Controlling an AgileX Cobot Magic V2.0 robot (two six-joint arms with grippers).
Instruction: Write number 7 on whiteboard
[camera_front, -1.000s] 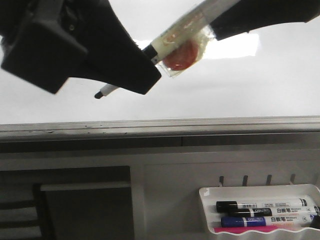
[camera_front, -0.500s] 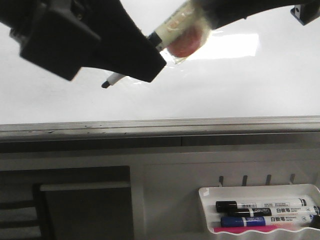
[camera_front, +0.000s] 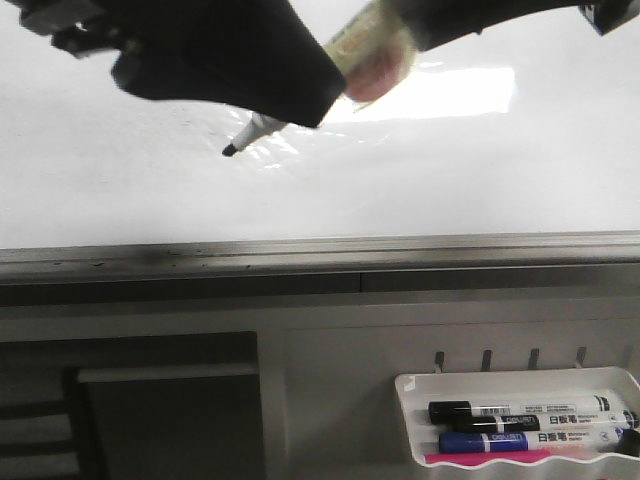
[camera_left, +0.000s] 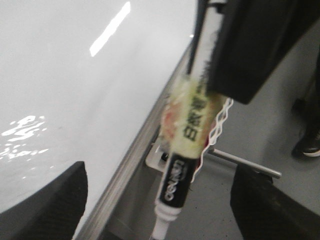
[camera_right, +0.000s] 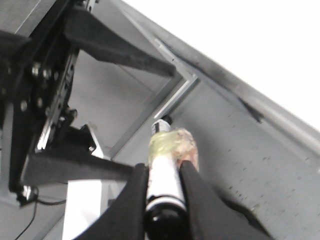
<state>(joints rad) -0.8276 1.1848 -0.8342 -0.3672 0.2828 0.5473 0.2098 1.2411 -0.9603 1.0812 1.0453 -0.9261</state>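
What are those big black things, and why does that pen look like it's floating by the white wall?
The black things are a robot's two arms. One picture looks forward from the robot's front; the other two come from small cameras on its wrists. The white wall is a whiteboard, and no number is drawn on it yet. The right gripper is like a hand with two fingers, and it is shut on a marker wrapped in tape, so the pen isn't floating. Its dark tip points at the board, but I can't tell if it touches. The left gripper is open, its fingers either side of the marker without touching it. Lower down hangs a white tray holding spare markers.
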